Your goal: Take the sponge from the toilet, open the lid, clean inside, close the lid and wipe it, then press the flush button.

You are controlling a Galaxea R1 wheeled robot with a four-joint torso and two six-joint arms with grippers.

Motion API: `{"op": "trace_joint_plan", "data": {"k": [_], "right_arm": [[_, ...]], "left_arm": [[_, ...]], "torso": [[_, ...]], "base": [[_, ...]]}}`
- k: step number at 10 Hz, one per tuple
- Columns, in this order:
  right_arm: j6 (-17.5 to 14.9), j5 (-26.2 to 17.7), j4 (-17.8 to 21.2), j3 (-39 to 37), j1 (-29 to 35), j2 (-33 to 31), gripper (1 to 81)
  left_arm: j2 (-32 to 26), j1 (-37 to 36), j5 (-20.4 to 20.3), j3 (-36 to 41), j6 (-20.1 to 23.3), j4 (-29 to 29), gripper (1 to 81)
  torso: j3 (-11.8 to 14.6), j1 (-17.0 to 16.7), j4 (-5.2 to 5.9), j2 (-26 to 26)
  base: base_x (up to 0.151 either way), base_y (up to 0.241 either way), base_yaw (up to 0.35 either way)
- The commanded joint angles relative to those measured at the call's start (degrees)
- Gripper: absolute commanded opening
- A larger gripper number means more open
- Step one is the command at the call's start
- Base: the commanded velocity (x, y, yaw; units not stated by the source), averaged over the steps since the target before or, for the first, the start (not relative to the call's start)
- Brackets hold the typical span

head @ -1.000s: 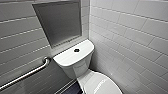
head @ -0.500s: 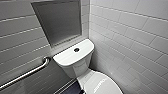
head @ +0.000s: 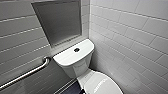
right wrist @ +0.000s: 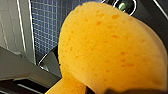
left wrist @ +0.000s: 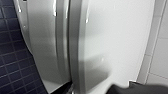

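The white toilet (head: 75, 58) stands in the corner, its tank top carrying the dark round flush button (head: 76, 50). The oval lid (head: 102, 83) lies shut over the bowl at the bottom of the head view. In the left wrist view the lid (left wrist: 117, 37) and the bowl's side (left wrist: 42, 45) show close up, and my left gripper (left wrist: 92, 91) hovers open just off the lid's surface with nothing in it. Very near the right wrist camera, the orange sponge (right wrist: 110, 50) is held in my right gripper (right wrist: 105, 90), which is shut on it.
A metal grab bar (head: 27, 73) runs along the left wall beside the tank. A recessed grey niche (head: 58, 21) sits above the tank. White tiled walls close in on the right. Dark blue floor tiles (left wrist: 12, 62) lie beside the bowl.
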Motion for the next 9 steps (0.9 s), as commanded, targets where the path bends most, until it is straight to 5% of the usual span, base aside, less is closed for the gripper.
{"op": "trace_joint_plan", "data": {"k": [1,9], "right_arm": [[0.0,-2.9,-1.5,1.2,0.2,-2.0,1.0],[0.4,-2.9,-1.3,-0.1,1.4,-1.3,1.0]], "left_arm": [[4.9,-4.7,1.6,-4.1,0.3,-0.2,81.1],[2.7,-5.5,2.6,3.1,-0.2,-3.4,81.1]], "torso": [[0.0,0.0,0.00,0.0],[0.0,0.0,0.02,0.0]], "base": [[0.000,0.000,0.000],[0.000,0.000,0.000]]}}
